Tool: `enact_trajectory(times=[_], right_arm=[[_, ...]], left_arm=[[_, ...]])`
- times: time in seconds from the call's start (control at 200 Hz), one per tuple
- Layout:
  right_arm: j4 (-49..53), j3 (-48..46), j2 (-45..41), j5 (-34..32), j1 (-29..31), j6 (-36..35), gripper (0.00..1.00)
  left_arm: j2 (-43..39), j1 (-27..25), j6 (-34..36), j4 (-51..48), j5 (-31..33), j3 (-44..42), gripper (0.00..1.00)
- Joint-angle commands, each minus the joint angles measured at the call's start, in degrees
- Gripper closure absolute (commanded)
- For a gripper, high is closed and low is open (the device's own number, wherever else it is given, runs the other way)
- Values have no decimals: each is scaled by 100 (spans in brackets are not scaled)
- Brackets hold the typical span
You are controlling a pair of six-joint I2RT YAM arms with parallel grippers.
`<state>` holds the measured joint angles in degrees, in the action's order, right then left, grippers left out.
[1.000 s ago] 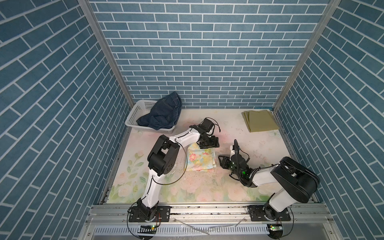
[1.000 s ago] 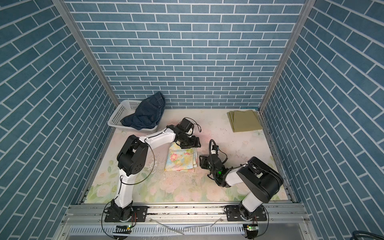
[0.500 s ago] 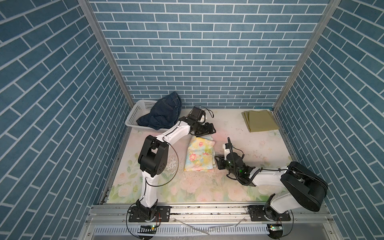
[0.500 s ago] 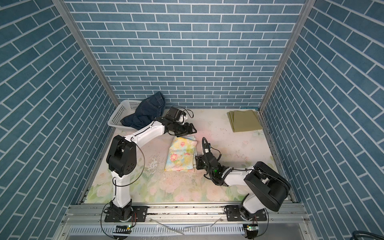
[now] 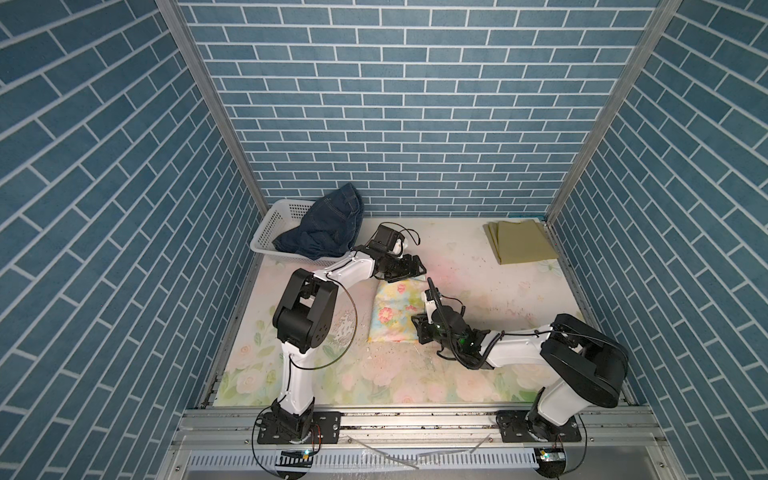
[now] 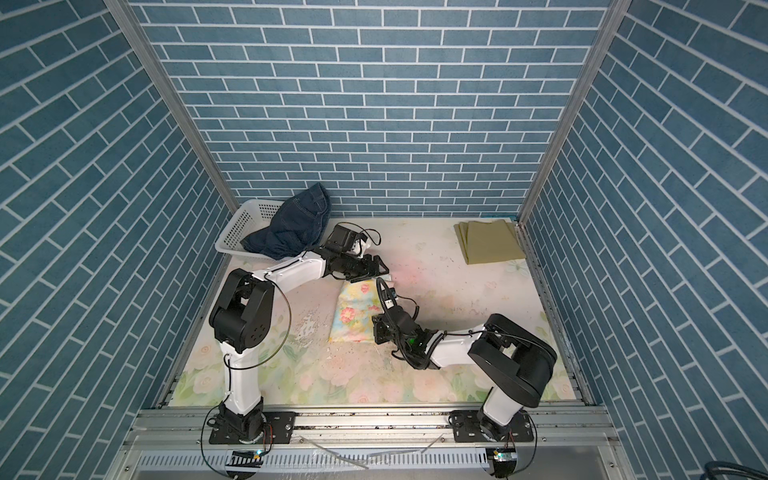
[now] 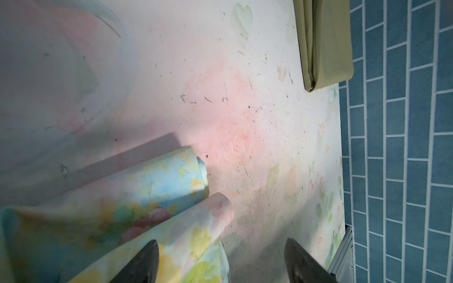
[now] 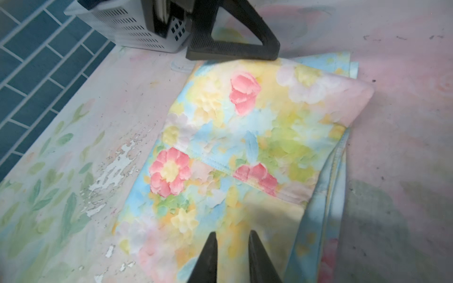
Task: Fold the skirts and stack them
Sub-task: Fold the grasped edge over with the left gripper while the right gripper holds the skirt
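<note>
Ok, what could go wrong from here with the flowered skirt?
The right gripper sits at the near edge of the flowered skirt with narrow jaws; it may catch only the top layer, and lifting could unfold it. The far folds look loose beside the open left gripper, so dragging toward the green skirt may unroll them.

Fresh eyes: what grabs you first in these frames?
The folded floral skirt mid-table, with the left gripper open at its far end and the right gripper at its near right edge. Next, the dark denim skirt heaped over the white basket in the far left corner, and the olive-green skirt folded flat in the far right corner.
</note>
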<state>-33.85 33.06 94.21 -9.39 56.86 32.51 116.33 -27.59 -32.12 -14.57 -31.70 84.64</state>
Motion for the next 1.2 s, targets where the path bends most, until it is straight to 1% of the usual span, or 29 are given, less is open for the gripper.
enact_trajectory(times=[0.0,0.11,0.195,0.345,0.425,0.55,0.67,0.73,0.795,0.98,1.075,1.195], right_arm=[[-368,-22,353,21,50,-263,77],[-645,-325,613,-62,70,-104,77],[-783,-559,614,-124,84,115,77],[-530,-557,401,-230,126,140,77],[-389,-497,216,-247,124,97,77],[-33,-339,-274,-341,111,28,76],[290,-229,-766,-357,-1,0,74],[570,-86,-922,-321,-88,-41,73],[715,20,-1013,-273,-150,-125,73],[939,344,-842,131,-316,-157,72],[934,421,-581,230,-332,-119,72],[813,417,-254,348,-334,-20,72]], left_arm=[[202,46,187,670,-150,-143,19],[423,52,204,1212,-191,-339,19],[558,61,206,1693,-128,-584,19],[715,108,189,1853,-115,-537,20],[571,122,311,1539,-80,-247,20],[70,130,558,840,100,192,19],[-501,132,817,249,475,234,18],[-767,140,895,105,641,62,18],[-997,162,827,65,706,-219,17],[-1518,202,620,537,634,-1245,17],[-1512,211,642,799,657,-1614,17],[-1236,278,655,1010,582,-1757,17]])
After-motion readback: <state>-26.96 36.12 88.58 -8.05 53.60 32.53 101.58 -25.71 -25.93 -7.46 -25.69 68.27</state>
